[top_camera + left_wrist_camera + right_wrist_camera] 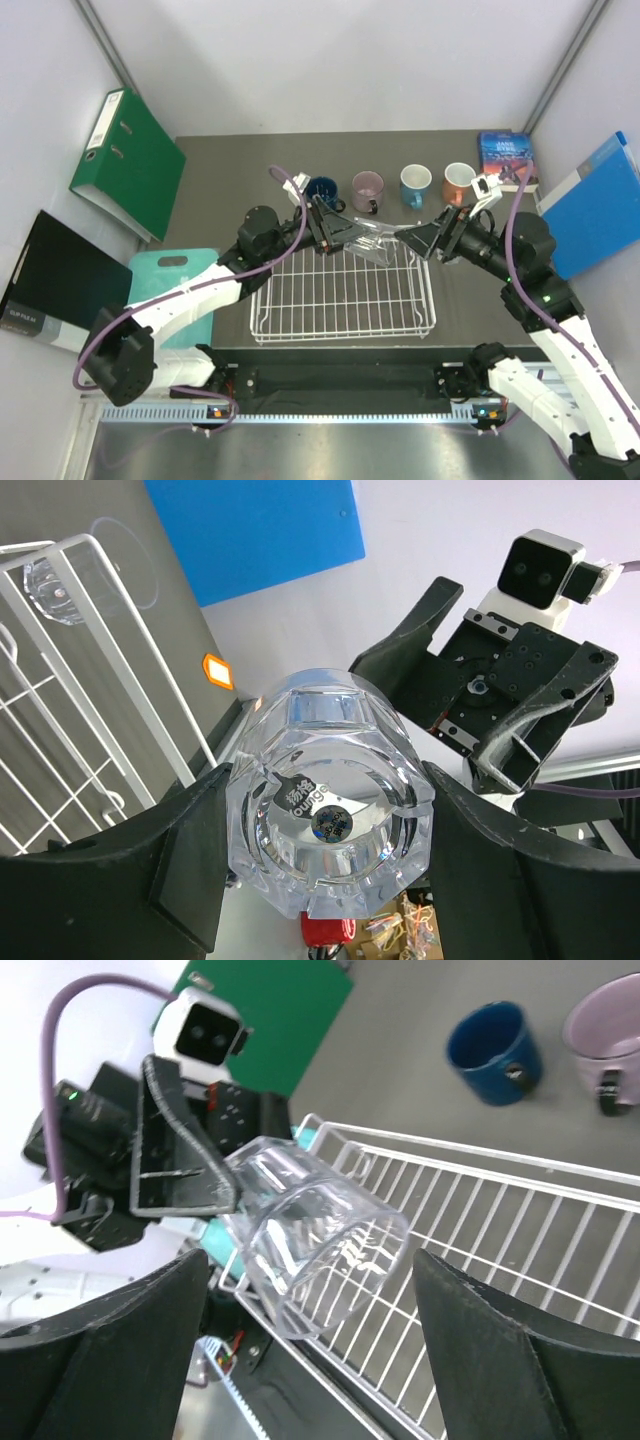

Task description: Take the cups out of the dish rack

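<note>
My left gripper (338, 232) is shut on a clear glass tumbler (372, 241) and holds it on its side above the far edge of the white dish rack (345, 300). In the left wrist view the tumbler's base (330, 810) sits between the black fingers (185, 865). My right gripper (424, 240) is open, its jaws on either side of the tumbler's mouth (325, 1245) without touching. A second tumbler (58, 585) shows by the rack's far wire. Navy (322, 190), mauve (367, 190), light blue (415, 184) and orange (458, 181) mugs stand on the table behind the rack.
A teal cutting board (168, 272) lies left of the rack. A green binder (125, 160) and a black folder (55, 280) lean at the left wall. A blue folder (600, 205) and a book (506, 158) are at the back right.
</note>
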Controlling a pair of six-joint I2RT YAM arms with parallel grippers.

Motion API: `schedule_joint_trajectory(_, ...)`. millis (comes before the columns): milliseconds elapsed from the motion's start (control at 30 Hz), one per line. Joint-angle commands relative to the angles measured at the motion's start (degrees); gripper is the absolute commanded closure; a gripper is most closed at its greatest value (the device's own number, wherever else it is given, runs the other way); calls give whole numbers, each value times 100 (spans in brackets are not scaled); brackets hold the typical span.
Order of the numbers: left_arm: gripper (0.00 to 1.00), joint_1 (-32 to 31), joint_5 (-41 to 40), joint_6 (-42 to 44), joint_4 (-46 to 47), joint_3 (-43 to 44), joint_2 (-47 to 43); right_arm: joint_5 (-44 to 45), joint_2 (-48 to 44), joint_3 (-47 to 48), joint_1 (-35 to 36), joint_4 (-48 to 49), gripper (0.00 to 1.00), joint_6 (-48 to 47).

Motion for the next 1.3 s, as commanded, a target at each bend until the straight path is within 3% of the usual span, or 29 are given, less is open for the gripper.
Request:
schedule_joint_trajectory(0,100,-26,190,-107,749,308,28,-439,50,-122,176,743,22,365)
schedule_joint_trajectory(467,100,-246,199,-99,995,396,353,-88,937,-264,1301,1227,55,427)
schedule_joint_trajectory(600,100,-316,199,-55,899,431,423,202,1044,-211,1389,965,100,322)
schedule_joint_trajectory(667,100,-316,164,85,689,475,380,456,991,-159,1380,658,100,138)
schedule_joint_trajectory(733,90,-316,16,400,137,527,275,806,877,-1,1389,411,100,23)
schedule_joint_trajectory(767,68,-308,-90,550,-145,615,213,1000,824,131,1389,105,100,-99)
schedule_joint_trajectory(833,47,-299,-623,971,-1073,729,20,1604,640,272,1380,-221,100,-258)
schedule_joint_trajectory(867,30,-299,-871,1095,-1366,808,-59,1835,596,359,1380,-388,100,-380)
schedule_joint_trajectory(933,17,-264,-1685,1254,-2164,835,-296,2631,482,606,1380,-880,100,-486)
schedule_joint_trajectory(1033,4,-98,-2287,1203,-2826,905,-446,3704,629,983,1328,-1662,100,-645)
schedule_joint_trajectory(1267,2,26,-3447,1149,-4295,1098,-508,5438,1332,1511,950,-3227,100,-260)
